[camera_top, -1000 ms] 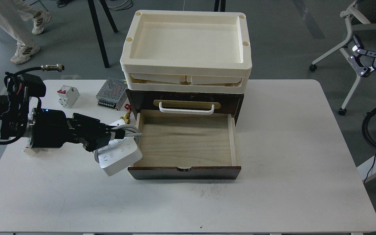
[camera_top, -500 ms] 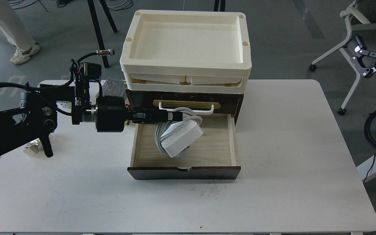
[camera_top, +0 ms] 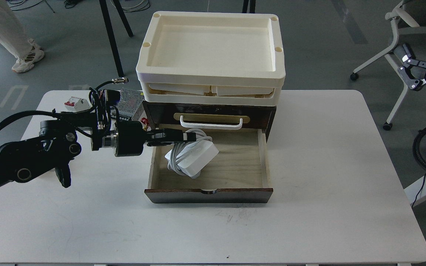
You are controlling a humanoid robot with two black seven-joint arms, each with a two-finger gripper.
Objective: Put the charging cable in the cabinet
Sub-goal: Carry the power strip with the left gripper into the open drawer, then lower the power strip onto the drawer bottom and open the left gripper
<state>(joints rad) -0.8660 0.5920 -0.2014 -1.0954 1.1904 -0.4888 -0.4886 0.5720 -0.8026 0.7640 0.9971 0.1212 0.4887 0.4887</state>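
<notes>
The charging cable (camera_top: pixel 195 157), a white power strip with its cord coiled around it, lies tilted inside the open pale-wood drawer (camera_top: pixel 235 166) of the dark brown cabinet (camera_top: pixel 208 195). My left gripper (camera_top: pixel 192 136) reaches in from the left over the drawer's back left part. Its fingers are closed on the cord at the strip's upper end. The cabinet's white bar handle (camera_top: pixel 211 123) is just behind it. My right gripper (camera_top: pixel 407 70) hangs off the table at the far right with its fingers apart, and it is empty.
Cream plastic trays (camera_top: pixel 209 44) are stacked on the cabinet. A white-and-red circuit breaker (camera_top: pixel 76 104) and a silver mesh power supply (camera_top: pixel 128 100) lie behind my left arm. The white table (camera_top: pixel 327 177) carries everything. A chair (camera_top: pixel 394 37) stands at the right.
My left gripper carried the power strip from the drawer's left side over the drawer, then lowered it. The strip now rests in the drawer.
</notes>
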